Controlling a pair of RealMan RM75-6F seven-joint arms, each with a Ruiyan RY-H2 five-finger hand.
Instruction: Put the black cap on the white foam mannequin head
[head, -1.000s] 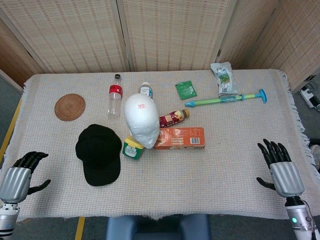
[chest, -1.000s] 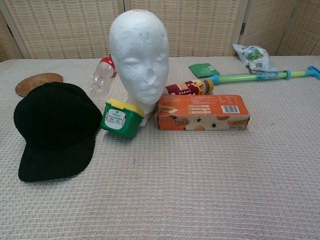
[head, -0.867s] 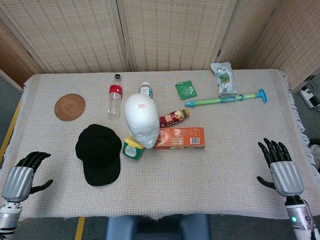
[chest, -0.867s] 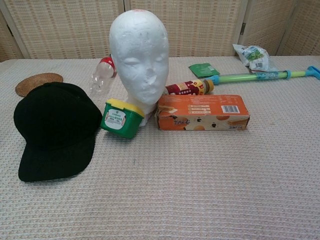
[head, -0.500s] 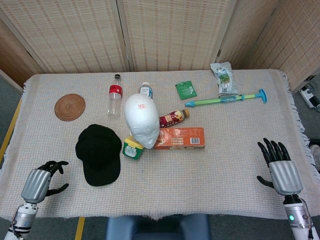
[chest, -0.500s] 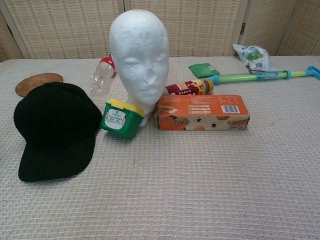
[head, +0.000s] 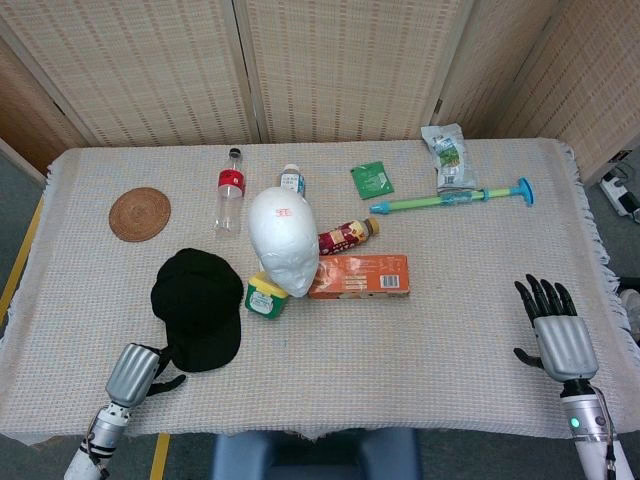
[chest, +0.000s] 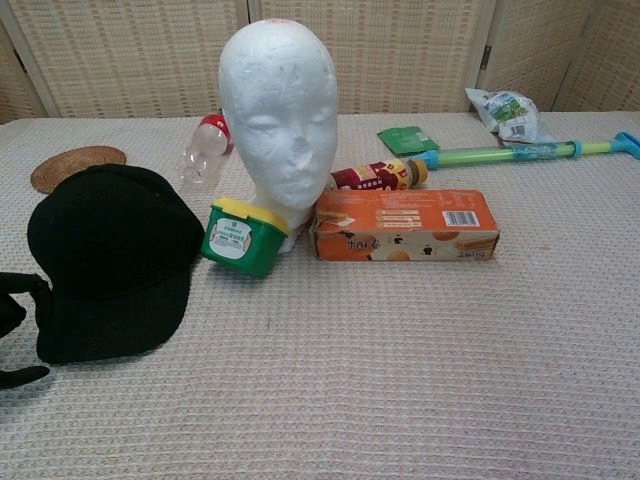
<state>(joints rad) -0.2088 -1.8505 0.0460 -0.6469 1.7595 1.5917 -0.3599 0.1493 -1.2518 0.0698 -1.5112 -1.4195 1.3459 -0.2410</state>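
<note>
Across the frame, a cream woven tablecloth (head: 450, 330), cluttered in the middle. Near the middle, upright, the white foam mannequin head (head: 283, 240), a small red mark on its crown, unreadable. Lower left of it, flat on the cloth and well apart from the head's top, the black cap (head: 197, 306), brim toward the bottom edge. Right of the head, an orange biscuit box (head: 358, 276) on its side, printing too small to read. Upper right, a green and blue toy pump (head: 452, 200); upper left, a round woven coaster (head: 139, 214). Against the head's base, a green tub with yellow lid (head: 265, 296), white label illegible.

At lower left, at the cap's brim, the left hand (head: 133, 373), fingers curled partway; touching the brim or not, hard to tell. At lower right, well away from everything, the right hand (head: 560, 335), fingers spread and empty.

For the step in hand, probably best to pinch the brim firmly before lifting, and raise the cap high enough to clear the green tub before swinging toward the head.
</note>
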